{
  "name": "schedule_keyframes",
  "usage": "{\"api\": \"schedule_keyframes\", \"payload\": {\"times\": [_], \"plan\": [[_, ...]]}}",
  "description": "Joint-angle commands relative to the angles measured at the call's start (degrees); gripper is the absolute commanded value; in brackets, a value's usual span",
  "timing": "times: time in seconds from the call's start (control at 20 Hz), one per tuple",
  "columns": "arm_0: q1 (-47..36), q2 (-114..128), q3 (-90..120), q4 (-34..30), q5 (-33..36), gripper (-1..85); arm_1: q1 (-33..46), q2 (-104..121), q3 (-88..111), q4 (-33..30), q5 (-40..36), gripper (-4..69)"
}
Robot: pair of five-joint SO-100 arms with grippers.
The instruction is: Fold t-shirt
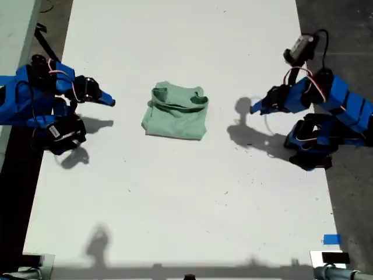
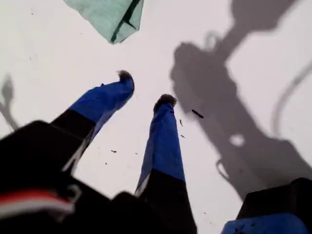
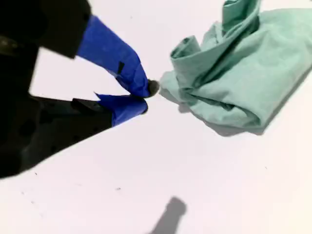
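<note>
The t-shirt (image 1: 176, 114) lies as a small pale mint-green folded bundle in the middle of the white table (image 1: 186, 204), its collar bunched at the far edge. My first gripper (image 2: 145, 87) is open with nothing between its blue fingers. It hovers at the exterior view's right (image 1: 254, 108), well apart from the t-shirt (image 2: 109, 17). My second gripper (image 3: 147, 97) is shut on nothing, its tips a short gap from the rumpled edge of the t-shirt (image 3: 234, 73). It sits at the exterior view's left (image 1: 109, 102).
Both arm bases stand at the table's side edges, with dark floor beyond. A cable (image 1: 269, 123) loops on the table under the first arm. A blue tape mark (image 1: 331, 239) sits near the front corner at the exterior view's right.
</note>
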State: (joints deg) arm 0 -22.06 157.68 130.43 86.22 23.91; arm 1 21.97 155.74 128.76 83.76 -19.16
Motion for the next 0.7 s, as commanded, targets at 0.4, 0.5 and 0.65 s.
{"api": "schedule_keyframes", "payload": {"times": [0.4, 0.5, 0.65], "plan": [[10.7, 24.3, 36.7, -14.8, -15.1, 0.0, -15.6, 37.8, 36.6, -10.2, 16.1, -1.2], [10.4, 31.5, 42.0, -13.1, -17.0, 0.0, -15.6, 35.1, 35.1, -13.6, 14.9, -1.2], [9.7, 38.3, 43.2, -8.5, -17.1, 0.0, -14.9, 19.4, 28.0, -25.8, 11.2, -1.1]]}}
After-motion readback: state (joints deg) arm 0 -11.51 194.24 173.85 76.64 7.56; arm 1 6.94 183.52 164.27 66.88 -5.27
